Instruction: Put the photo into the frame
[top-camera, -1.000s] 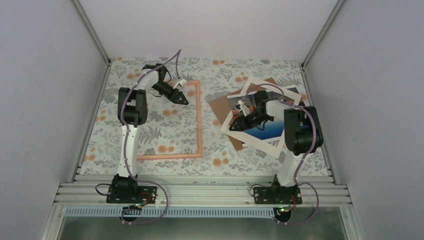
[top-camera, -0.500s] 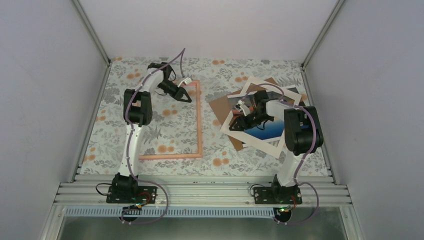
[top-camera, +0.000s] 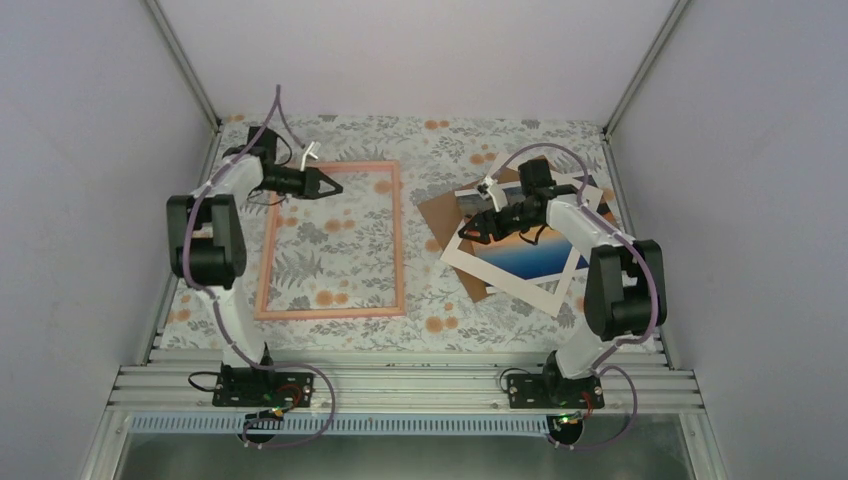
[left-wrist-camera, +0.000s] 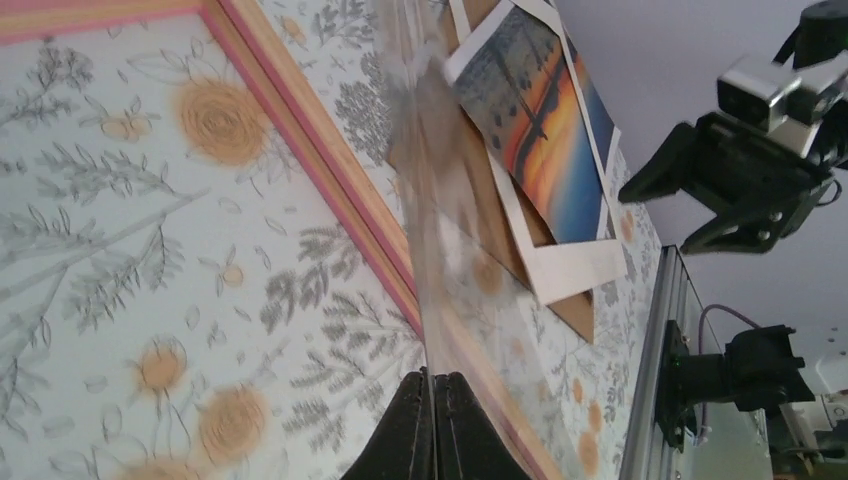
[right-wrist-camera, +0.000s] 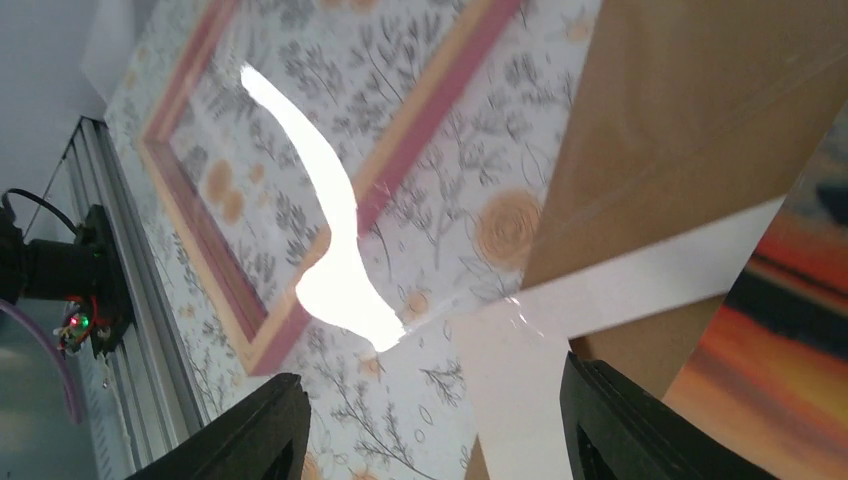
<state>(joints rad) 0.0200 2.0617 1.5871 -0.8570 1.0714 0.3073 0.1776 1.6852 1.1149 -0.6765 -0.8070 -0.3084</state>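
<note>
- i see the frame lying flat on the left half of the flower-pattern worktop, with its long sides running near to far.
- the left gripper is over the far part of the frame and points to the right.
- in the left wrist view its fingers are pressed together, and a thin clear sheet comes up from between the tips. so i read it as pinched on this sheet.
- the sheet is blurred and i can see the frame edge and the pattern through it. in the right wrist view it gives a strong white glare over the frame.
- the photo is on the right side of the worktop, picture side up, well apart from the frame and not inside it.
- it lies partly on and partly under a white mat, and this lies on a brown board. all three are turned at an angle to the frame.
- the right gripper points left, over the left edge of this stack.
- its jaws stand wide apart and nothing is between them. in its own camera, the corner of the white mat and the brown board are seen between the fingers.
- from the left wrist camera, the right gripper appears lifted in the air over the stack, not touching the photo.
</note>
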